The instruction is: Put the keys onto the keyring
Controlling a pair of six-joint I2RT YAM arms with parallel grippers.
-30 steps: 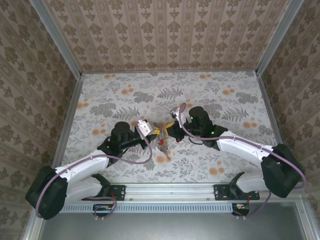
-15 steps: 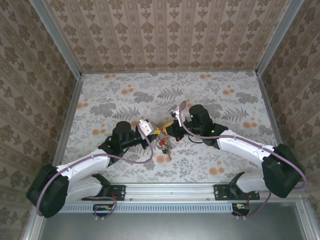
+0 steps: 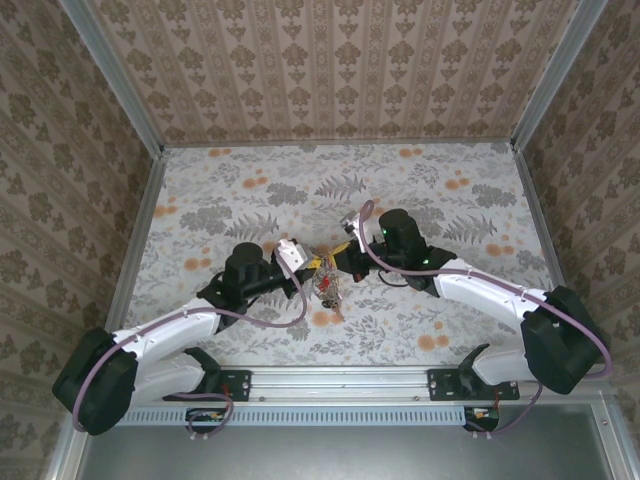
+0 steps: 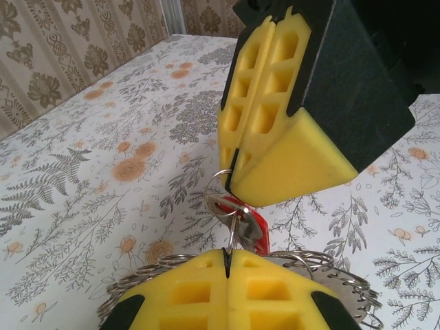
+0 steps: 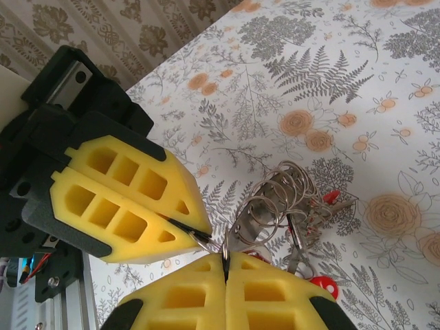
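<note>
Both grippers meet over the middle of the table. My left gripper (image 4: 227, 256) is shut on a thin grey wire seen edge-on, the keyring (image 4: 234, 234). Right above it my right gripper (image 4: 230, 175) is shut on a small ring loop (image 4: 217, 200) that carries a red-headed key (image 4: 254, 223). In the right wrist view my right gripper (image 5: 225, 260) pinches that loop, with the left gripper (image 5: 191, 231) shut close beside it. A bunch of several steel rings (image 5: 285, 199) and keys with red heads (image 5: 323, 285) hangs just behind. The top view shows this bunch (image 3: 326, 286) under both grippers.
The flowered table (image 3: 450, 200) has patterned walls on three sides and metal edge rails (image 3: 135, 250). A metal rail (image 3: 340, 380) with both arm bases runs along the near edge. Both arms reach inward and almost touch at the centre.
Both grippers stay shut. The right gripper has stayed in place in the top view, and the bunch of keys still hangs under it.
</note>
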